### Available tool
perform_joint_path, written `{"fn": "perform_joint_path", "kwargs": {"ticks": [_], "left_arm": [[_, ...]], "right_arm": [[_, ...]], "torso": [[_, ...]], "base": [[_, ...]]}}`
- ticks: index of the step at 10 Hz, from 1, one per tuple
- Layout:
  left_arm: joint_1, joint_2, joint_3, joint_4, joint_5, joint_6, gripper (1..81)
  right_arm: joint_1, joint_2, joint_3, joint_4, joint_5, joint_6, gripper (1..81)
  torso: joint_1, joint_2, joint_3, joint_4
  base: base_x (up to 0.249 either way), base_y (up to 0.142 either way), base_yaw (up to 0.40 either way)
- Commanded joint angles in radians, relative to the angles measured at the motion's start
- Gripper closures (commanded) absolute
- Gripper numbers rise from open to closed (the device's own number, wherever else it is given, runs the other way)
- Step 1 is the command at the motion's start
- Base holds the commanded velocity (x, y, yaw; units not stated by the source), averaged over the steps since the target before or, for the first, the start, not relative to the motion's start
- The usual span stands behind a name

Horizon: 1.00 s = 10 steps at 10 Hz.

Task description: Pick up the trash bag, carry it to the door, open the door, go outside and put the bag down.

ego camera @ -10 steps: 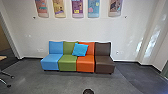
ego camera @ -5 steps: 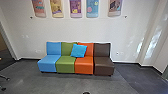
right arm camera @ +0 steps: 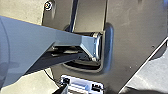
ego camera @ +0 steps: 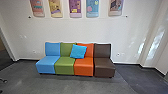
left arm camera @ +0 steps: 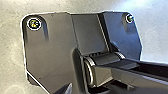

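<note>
At the lower edge of the left wrist view a dark pointed part of my left gripper juts in over the robot's own plate. A similar dark tip of my right gripper shows low in the right wrist view, beside a pale fitting. How either gripper stands, and whether it holds anything, I cannot tell. In the head view, a frame edge borders a darker opening at the far left; whether it is a door I cannot tell.
A row of blue, green, orange and brown seats stands against the white wall, with a blue cushion on it. Part of a chair base shows at the left. Grey floor lies before the seats.
The head camera has moved somewhat closer to the seats. The chair base has slid mostly out at the left, and a dark round thing has left the bottom edge.
</note>
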Motion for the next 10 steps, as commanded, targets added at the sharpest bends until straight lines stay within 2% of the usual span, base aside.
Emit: {"fn": "perform_joint_path", "kwargs": {"ticks": [1, 10], "left_arm": [[-0.05, -0.002, 0.007, -0.001, 0.061, 0.008, 1.0], [-0.046, -0.002, 0.008, -0.001, 0.061, 0.008, 1.0]], "right_arm": [[0.023, 0.001, 0.014, 0.001, -0.033, -0.001, 1.0], [0.021, -0.002, 0.015, -0.003, -0.032, -0.001, 1.0]], "torso": [[0.0, 0.0, 0.0, 0.0], [0.0, 0.0, 0.0, 0.0]], "base": [[0.147, 0.0, 0.0], [0.136, 0.0, 0.0]]}}
